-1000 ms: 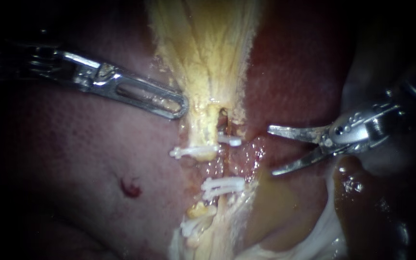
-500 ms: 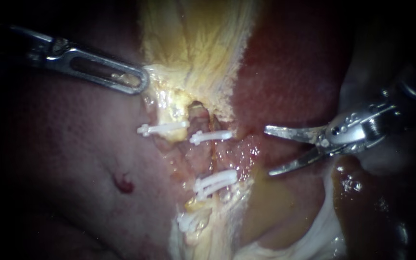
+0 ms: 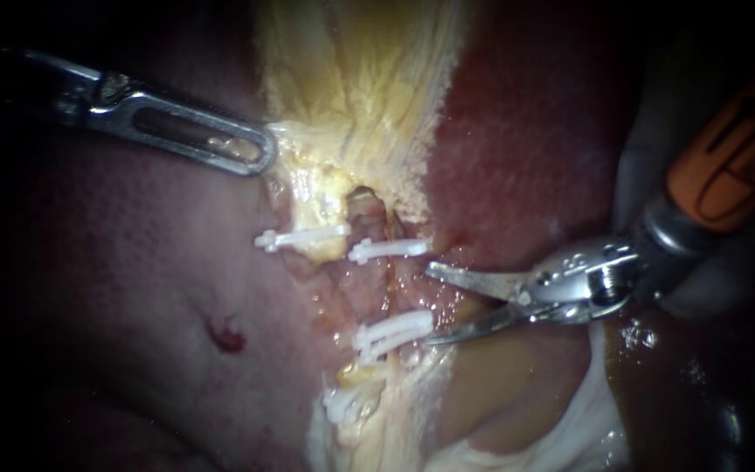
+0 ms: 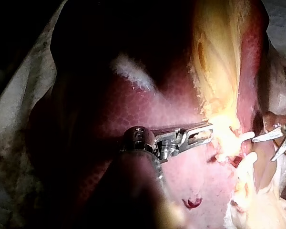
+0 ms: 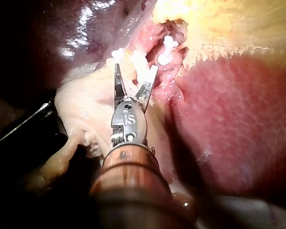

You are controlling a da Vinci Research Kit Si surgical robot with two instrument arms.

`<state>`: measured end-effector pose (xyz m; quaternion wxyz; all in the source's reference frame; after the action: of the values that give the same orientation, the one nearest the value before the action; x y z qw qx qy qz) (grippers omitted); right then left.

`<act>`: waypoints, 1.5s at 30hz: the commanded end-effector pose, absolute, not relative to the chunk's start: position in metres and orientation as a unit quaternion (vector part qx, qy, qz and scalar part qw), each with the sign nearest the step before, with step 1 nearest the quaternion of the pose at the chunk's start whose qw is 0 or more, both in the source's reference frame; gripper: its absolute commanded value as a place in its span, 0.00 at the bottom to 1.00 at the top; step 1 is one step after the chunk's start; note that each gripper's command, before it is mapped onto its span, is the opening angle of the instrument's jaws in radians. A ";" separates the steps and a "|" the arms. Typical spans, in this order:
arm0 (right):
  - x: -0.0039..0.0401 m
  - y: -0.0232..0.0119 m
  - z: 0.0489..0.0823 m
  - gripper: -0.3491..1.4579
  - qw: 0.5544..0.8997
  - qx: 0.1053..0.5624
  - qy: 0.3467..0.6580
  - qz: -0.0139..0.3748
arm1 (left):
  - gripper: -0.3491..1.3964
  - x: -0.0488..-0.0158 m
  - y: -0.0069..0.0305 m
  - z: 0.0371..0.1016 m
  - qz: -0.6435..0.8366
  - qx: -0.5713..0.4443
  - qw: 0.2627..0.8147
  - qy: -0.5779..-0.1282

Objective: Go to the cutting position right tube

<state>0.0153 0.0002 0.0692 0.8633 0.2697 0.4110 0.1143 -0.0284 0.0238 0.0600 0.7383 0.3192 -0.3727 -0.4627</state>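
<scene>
Right instrument (image 3: 431, 303) advanced beside clips (image 3: 392, 330); left instrument (image 3: 258, 152) holds tissue (image 3: 309, 185).

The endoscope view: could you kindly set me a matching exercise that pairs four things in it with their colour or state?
1. left instrument
2. right instrument
3. liver
4. clip

A. white
B. jaws open, tips near the clip
C. dark red
D. jaws shut on yellow tissue

Pairs: 1-D, 2-B, 3-C, 4-A.
</scene>
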 end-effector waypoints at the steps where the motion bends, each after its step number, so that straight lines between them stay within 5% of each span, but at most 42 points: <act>1: 0.0154 0.0001 0.0698 0.99 0.864 0.273 0.407 0.114 | 0.00 -0.0285 0.0238 0.0599 -0.463 0.319 0.738 -0.373; 7: 0.0167 0.0007 0.0727 0.99 0.860 0.291 0.401 0.124 | 0.00 -0.0286 0.0238 0.0599 -0.464 0.317 0.738 -0.373; 13: 0.0186 0.0016 0.0737 0.99 0.828 0.327 0.434 0.142 | 0.00 -0.0286 0.0237 0.0599 -0.464 0.317 0.738 -0.373; 27: 0.0215 0.0013 0.0730 0.97 0.755 0.411 0.500 0.105 | 0.00 -0.0284 0.0240 0.0603 -0.464 0.317 0.738 -0.373; 45: 0.0239 0.0009 0.0727 0.94 0.735 0.426 0.520 0.087 | 0.00 -0.0287 0.0243 0.0607 -0.465 0.317 0.738 -0.373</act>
<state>0.0241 0.0008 0.0727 0.7343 0.4262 0.5211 0.0872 -0.0288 0.0243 0.0608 0.7382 0.3170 -0.3730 -0.4642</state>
